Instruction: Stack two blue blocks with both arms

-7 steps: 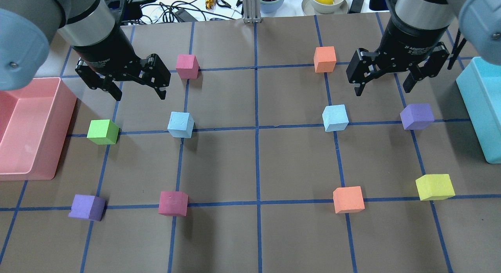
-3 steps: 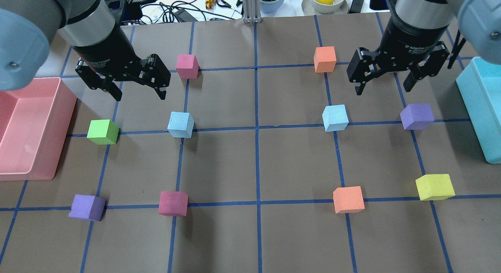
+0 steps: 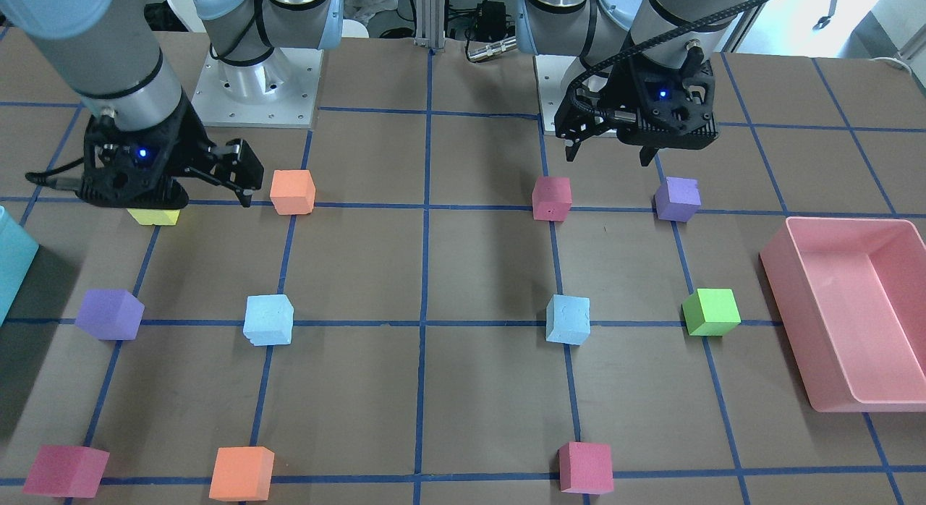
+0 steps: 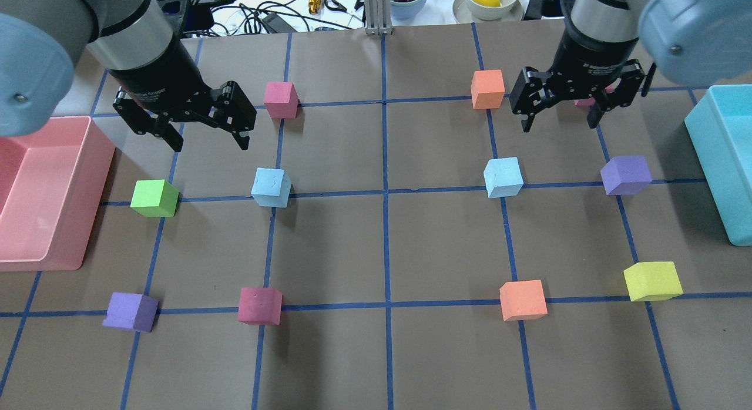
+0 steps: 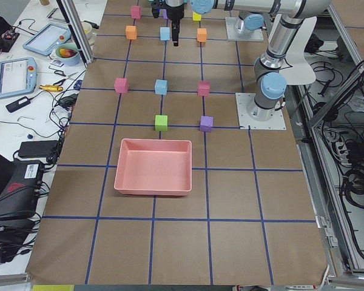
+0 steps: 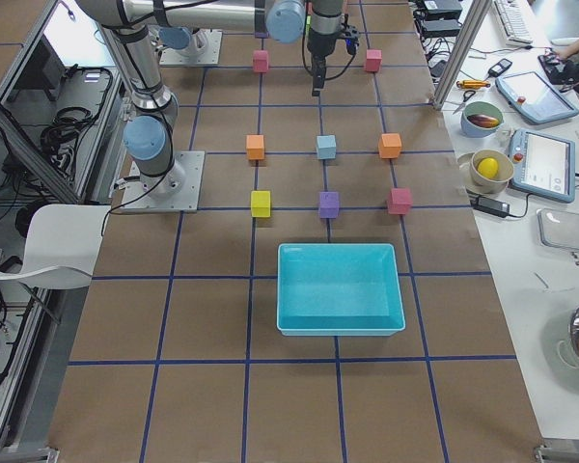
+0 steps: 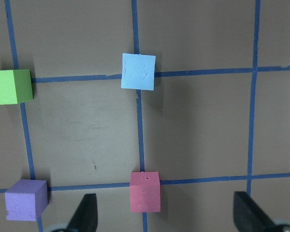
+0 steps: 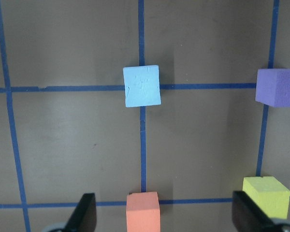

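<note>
Two pale blue blocks rest apart on the brown table, the left blue block and the right blue block. My left gripper hangs open and empty well above the table, apart from the left block. In the left wrist view that block lies ahead of the open fingers. My right gripper is open and empty, raised, apart from the right block. The right wrist view shows that block ahead of its open fingers. In the front view the blocks stand untouched.
A pink bin stands at the left edge and a teal bin at the right edge. Green, purple, pink, orange and yellow cubes sit on the blue tape grid, with several more nearer.
My right arm has moved toward the far side of the table and a little left in the overhead view, still open. The left arm and all blocks have not moved.
</note>
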Tool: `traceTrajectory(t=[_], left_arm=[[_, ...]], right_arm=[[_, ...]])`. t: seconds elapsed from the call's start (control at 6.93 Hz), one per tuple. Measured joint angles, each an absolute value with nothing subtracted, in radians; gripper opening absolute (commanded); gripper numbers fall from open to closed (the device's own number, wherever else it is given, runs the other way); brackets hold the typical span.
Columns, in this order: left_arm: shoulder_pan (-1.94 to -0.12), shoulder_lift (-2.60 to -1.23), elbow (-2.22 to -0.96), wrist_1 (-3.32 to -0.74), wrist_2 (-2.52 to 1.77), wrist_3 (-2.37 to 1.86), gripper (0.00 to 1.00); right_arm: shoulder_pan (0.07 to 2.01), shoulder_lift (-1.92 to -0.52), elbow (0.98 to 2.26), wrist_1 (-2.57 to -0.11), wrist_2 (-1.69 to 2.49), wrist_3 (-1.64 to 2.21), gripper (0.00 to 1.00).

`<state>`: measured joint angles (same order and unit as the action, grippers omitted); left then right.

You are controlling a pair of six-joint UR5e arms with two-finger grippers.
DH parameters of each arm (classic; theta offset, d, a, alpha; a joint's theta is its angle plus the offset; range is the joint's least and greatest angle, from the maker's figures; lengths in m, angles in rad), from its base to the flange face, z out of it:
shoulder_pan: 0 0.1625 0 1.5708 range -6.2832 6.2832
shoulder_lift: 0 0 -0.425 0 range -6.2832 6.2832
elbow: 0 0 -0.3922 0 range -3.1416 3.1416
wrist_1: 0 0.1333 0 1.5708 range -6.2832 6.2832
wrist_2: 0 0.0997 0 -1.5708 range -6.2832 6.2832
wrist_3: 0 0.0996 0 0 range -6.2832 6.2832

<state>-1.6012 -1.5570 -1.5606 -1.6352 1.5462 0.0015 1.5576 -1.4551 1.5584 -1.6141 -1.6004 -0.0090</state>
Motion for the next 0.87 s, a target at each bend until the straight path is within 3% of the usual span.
traceTrajectory(t=[0.87], left_arm=[[-1.601, -1.557, -1.560, -1.635, 1.546, 0.002, 1.00]], right_arm=[[1.560, -1.137, 1.642, -1.958, -1.595, -0.085, 1.00]])
